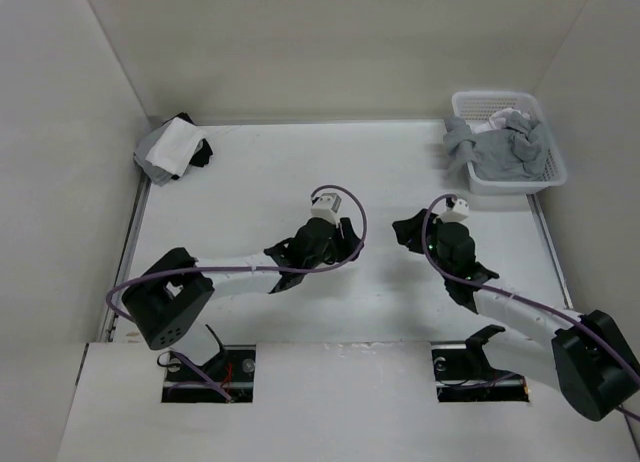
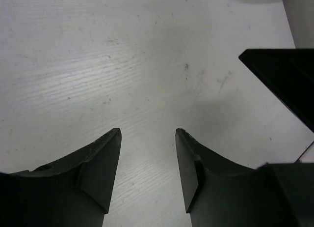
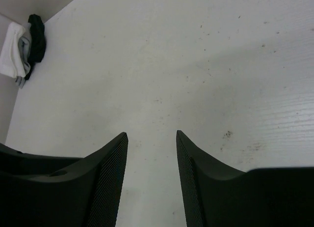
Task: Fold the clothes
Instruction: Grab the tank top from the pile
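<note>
table [image 1: 250,172]: white and scuffed, your biggest surface; the basket [image 1: 512,185] sits at its far right corner, and every place below is given from that basket
left arm [image 1: 235,279]: stretched out over the table, well to the left of the basket and nearer to you than it
right arm [image 1: 520,312]: nearer to you than the basket, its wrist a little left of the basket
basket: white plastic with lattice walls, standing upright
clothes [image 1: 505,147]: a crumpled grey heap inside the basket with a bit of white fabric mixed in; one grey piece hangs over the basket's left rim toward the table
pile [image 1: 172,148] [image 3: 19,45]: white, grey and black fabric stacked in the far corner opposite the basket, well apart from it
left gripper [image 1: 335,244] [image 2: 147,133]: jaws spread with nothing between them, just bare table below; well left of the basket and touching no cloth
right gripper [image 1: 425,237] [image 3: 151,134]: jaws spread and holding nothing, bare table underneath; nearer to you than the basket and left of it, apart from the clothes
</note>
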